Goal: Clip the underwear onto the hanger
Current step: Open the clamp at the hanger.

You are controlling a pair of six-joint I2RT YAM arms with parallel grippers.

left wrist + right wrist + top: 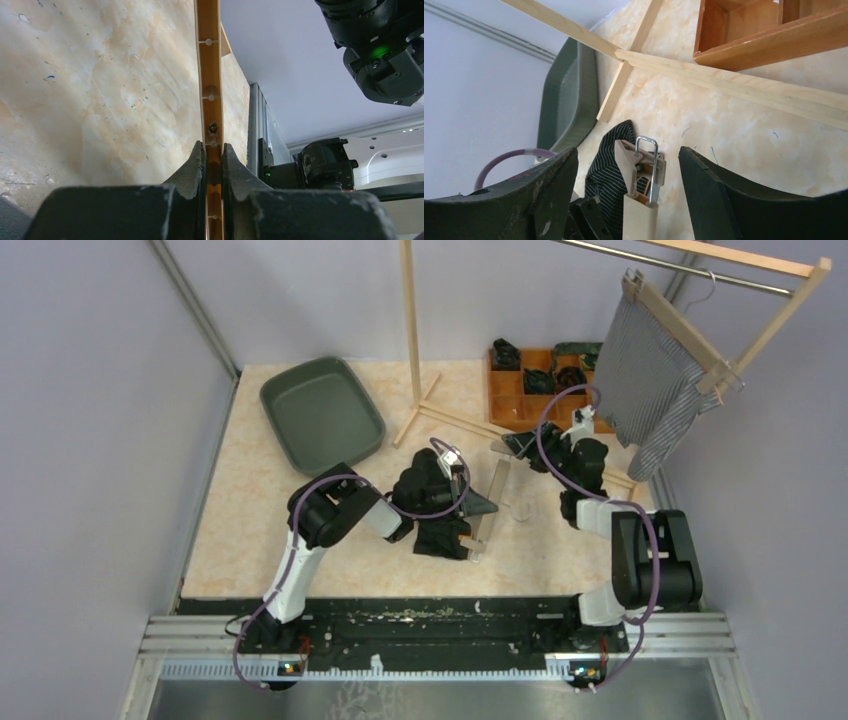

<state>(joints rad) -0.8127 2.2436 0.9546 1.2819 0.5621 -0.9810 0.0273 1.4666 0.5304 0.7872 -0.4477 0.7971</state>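
The left gripper [214, 161] is pinched tight on the wooden hanger [208, 75], which is held on edge off the table. The right gripper [628, 156] stands wide apart, touching nothing, its jaws either side of the hanger's end clip [646, 165]. The dark pinstriped underwear [606, 172] lies bunched just beside the clip at the other end; whether the clip bites it, I can't tell. Around them are the pale marbled table [270, 490], a green tray [322, 412], a wooden compartment box [512, 392], a wooden rack [410, 330] with a striped garment [650, 380] hanging, and plain lilac walls [90, 390].

Left arm [325, 515], right arm [655, 558] — black joints, white links, purple cables [540, 435]; green LED [380, 51].
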